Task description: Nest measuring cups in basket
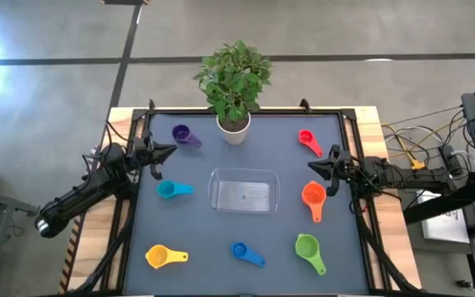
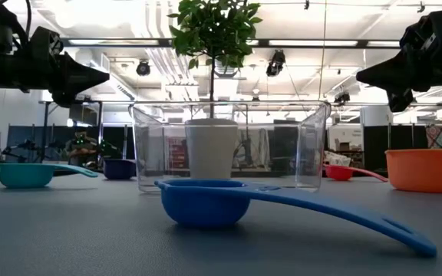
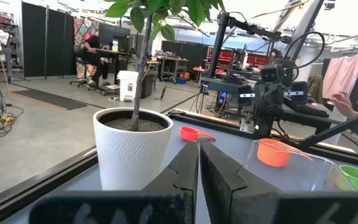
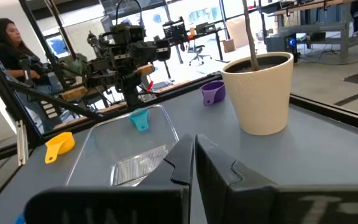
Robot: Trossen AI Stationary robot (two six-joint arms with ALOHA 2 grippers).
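The clear, shallow rectangular plastic basket (image 1: 244, 190) is seen empty at table centre. Seven small round plastic measuring cups (image 1: 312, 198) are scattered around it. Left gripper (image 1: 169, 152) and right gripper (image 1: 313, 167) are held closed, empty, at opposite table edges.

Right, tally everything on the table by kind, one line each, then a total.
Small round plastic measuring cups: 7 (purple, red, teal, orange, yellow, blue, green)
Clear shallow rectangular plastic basket: 1
Leafy green plant in a white pot: 1
Total: 9
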